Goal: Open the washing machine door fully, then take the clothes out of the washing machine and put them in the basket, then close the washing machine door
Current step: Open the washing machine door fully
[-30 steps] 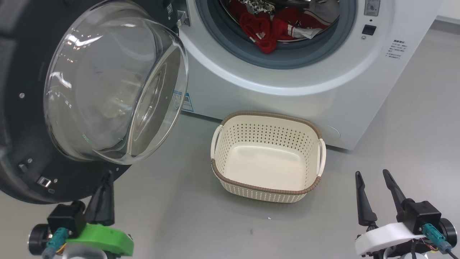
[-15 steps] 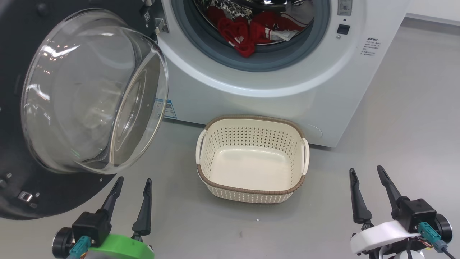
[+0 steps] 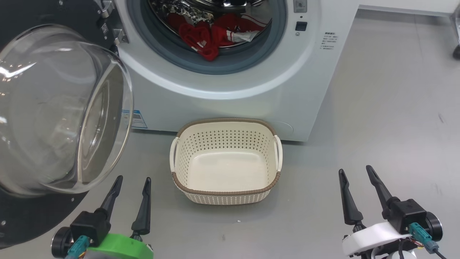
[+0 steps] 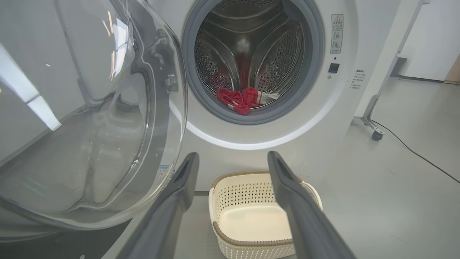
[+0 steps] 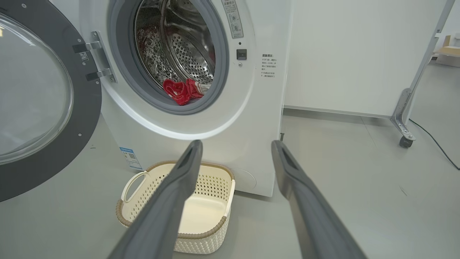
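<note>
One bundle of red jersey, the clothes (image 3: 208,36), lies at the front lip of the perforated steel drum (image 4: 251,46), at 12 o'clock in the head view. There is one washing machine (image 3: 222,104). Its single washing machine door (image 3: 61,115) is swung wide at 9 o'clock, the glass bowl bulging outward. One basket (image 3: 222,193) stands on the floor just before the washer's foot, its cream bottom bare. Open grey floor (image 3: 377,126) runs from 2 to 4 o'clock. There are two grippers. The left gripper (image 3: 133,178) is at 7 o'clock, near the door's lower edge, fingers spread wide and holding nothing. The right gripper (image 3: 354,169) is at 5 o'clock, equally spread and empty.
</note>
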`<state>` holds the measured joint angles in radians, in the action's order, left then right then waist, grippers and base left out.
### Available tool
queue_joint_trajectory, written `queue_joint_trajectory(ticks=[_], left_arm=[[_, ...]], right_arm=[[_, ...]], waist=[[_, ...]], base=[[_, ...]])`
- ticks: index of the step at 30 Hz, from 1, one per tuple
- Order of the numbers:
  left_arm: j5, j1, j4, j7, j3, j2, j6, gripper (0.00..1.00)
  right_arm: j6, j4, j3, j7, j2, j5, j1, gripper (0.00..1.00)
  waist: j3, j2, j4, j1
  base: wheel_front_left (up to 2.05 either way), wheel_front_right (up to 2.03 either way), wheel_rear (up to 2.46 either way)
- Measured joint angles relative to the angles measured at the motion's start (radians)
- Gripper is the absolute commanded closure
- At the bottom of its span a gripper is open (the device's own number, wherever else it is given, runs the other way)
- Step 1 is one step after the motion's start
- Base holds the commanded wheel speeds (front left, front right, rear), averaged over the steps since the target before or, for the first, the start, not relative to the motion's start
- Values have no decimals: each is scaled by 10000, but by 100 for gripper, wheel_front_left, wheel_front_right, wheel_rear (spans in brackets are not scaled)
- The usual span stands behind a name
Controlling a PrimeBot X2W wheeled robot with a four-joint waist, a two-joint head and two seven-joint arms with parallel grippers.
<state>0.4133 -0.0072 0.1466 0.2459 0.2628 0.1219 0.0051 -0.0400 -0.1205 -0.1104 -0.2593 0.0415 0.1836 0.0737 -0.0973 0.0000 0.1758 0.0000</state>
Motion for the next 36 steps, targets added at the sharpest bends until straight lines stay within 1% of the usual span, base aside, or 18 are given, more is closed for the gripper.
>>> queue_joint_trajectory(ticks=[5, 7, 11, 12, 16, 17, 23, 24, 36], left_arm=[[0, 80, -8, -86, -48, 25, 107, 0], [0, 85, -46, -117, -52, 23, 138, 0], [0, 96, -29, -165, -50, 19, 182, 0], [0, 99, -27, -174, -19, 19, 192, 0], [-31, 129, -19, -215, -31, 65, 330, 0], [-31, 135, -8, -217, -46, 79, 337, 0], [-90, 169, -12, -272, 19, 115, 384, 0], [-105, 169, -12, -328, 35, 117, 384, 0], [-132, 224, -90, -424, 65, 123, 437, 0]], right_arm=[[77, 35, -100, 0, -2, 86, 24, 0], [155, 111, -82, 0, -2, 88, 52, 0], [180, 144, -36, 0, -6, 96, 95, 0], [255, 194, 12, 0, -8, 98, 139, 0], [276, 213, 12, 0, -8, 113, 195, 0], [324, 213, -2, 0, -8, 115, 195, 0], [372, 276, -31, 0, -13, 182, 293, 0], [426, 288, -29, 0, -15, 182, 319, 0], [428, 366, -123, 0, -19, 182, 386, 0]], waist=[[44, 0, -435, 0], [56, 0, -587, 0], [100, 0, -818, 0], [117, 0, -855, 0], [160, 0, -961, 0], [171, 0, -987, 0], [236, 0, -1128, 0], [237, 0, -1137, 0], [239, 0, -1316, 0]], base=[[0, 0, 0], [0, 0, 0], [0, 0, 0], [0, 0, 0], [0, 0, 0], [0, 0, 0], [0, 0, 0], [0, 0, 0], [0, 0, 0]])
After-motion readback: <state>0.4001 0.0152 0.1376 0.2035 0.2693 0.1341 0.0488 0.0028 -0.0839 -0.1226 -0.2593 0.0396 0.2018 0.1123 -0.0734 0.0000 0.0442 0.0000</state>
